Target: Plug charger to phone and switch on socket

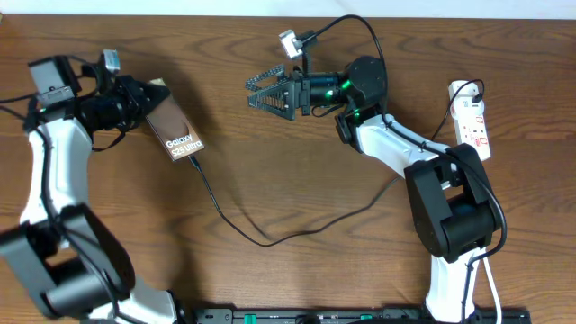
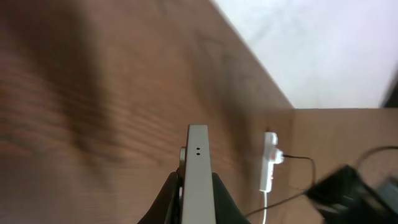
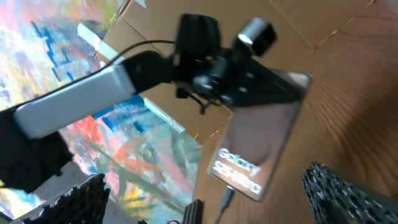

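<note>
The phone (image 1: 176, 131), dark with white "Galaxy S25 Ultra" text, is held at its top end by my left gripper (image 1: 135, 101), which is shut on it. In the left wrist view the phone's grey edge (image 2: 199, 149) sits between the fingers (image 2: 196, 182). The charger, a thin black cable (image 1: 270, 241), has its plug tip (image 1: 194, 162) in the phone's lower end and runs right toward the socket (image 1: 474, 121), a white power strip. My right gripper (image 1: 263, 95) is open and empty above mid-table, facing the phone (image 3: 261, 149); its fingers (image 3: 202, 183) are wide apart.
The socket also shows far off in the left wrist view (image 2: 268, 162). A white adapter (image 1: 463, 90) sits at the strip's far end. The right arm's base (image 1: 450, 216) stands near the front right. A colourful painted panel (image 3: 124, 143) and cardboard lie beyond the table's left edge.
</note>
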Robot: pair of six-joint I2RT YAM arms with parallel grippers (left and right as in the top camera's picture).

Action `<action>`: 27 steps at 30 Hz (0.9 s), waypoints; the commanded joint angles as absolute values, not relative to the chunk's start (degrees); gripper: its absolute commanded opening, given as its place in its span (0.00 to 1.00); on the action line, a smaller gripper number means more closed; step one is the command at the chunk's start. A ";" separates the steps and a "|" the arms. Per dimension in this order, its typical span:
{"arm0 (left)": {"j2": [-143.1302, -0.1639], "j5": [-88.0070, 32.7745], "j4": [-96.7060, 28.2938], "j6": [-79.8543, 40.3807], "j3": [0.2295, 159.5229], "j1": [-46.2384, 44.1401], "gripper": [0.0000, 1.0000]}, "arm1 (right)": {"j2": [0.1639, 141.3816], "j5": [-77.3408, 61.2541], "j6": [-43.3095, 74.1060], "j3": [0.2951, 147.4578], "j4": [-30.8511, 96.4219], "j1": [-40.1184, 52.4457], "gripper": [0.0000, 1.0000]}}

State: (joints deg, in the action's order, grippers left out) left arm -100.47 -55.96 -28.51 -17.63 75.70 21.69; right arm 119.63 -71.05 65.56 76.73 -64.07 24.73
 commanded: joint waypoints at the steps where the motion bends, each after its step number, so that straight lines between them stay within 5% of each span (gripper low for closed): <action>1: -104.64 -55.61 -28.71 -15.90 76.27 21.67 0.07 | 119.26 -72.05 65.76 77.69 -64.01 24.58 0.99; 27: -113.97 -45.12 -32.53 -14.35 76.27 21.67 0.07 | 119.26 -72.84 65.52 77.67 -63.83 24.58 0.99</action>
State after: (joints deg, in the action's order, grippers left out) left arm -113.65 -45.08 -32.25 -15.14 75.70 21.69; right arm 119.63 -72.49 65.54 76.73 -63.88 24.71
